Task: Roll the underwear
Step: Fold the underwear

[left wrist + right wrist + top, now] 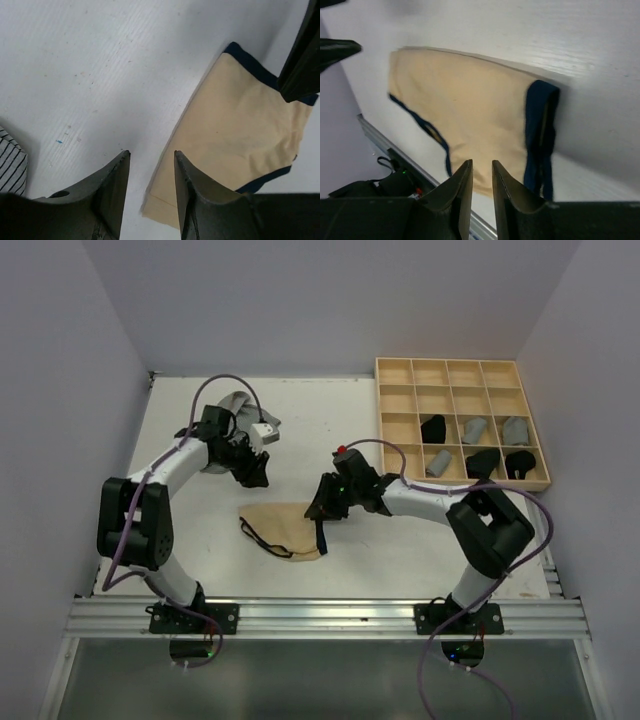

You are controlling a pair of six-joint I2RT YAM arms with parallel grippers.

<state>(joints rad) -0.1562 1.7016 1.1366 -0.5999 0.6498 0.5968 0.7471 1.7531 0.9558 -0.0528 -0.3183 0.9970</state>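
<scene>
Underwear [285, 530] laid flat on tabletop [390, 540] for rolling; left hand [150, 155] half spread, right hand [481, 165] barely parted, both empty, poised near opposite ends.

Tan underwear [283, 528], dark-blue trim, lying flat, unrolled, front centre.

Top view looks down from behind; both close wrist views share the tan underwear [235, 130].
</scene>
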